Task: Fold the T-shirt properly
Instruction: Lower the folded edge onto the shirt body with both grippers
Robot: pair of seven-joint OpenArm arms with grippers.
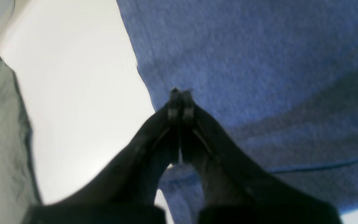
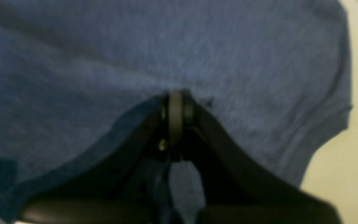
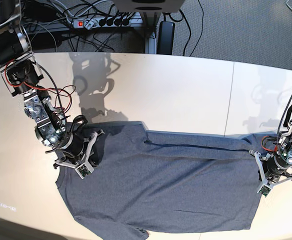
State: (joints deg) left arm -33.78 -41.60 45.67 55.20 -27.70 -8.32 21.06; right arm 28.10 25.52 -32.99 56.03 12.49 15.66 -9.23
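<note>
Left wrist view, left gripper [image 1: 181,93] jaws pressed together on T-shirt [image 1: 259,62] edge, pale tabletop [image 1: 82,109] alongside, right wrist view, right gripper [image 2: 176,96] jaws pinching cloth, base view, shirt spread flat between arms.

Open tabletop beyond a spread shirt, with cables past the far edge.

The pale table [image 3: 186,90] is left bare across its far half, where free passage is offered between the two arms. The near half is covered by the T-shirt [image 3: 166,190]. Past the far edge, a power strip [image 3: 103,22] and tangled cables [image 3: 66,10] are seen on the floor.
</note>
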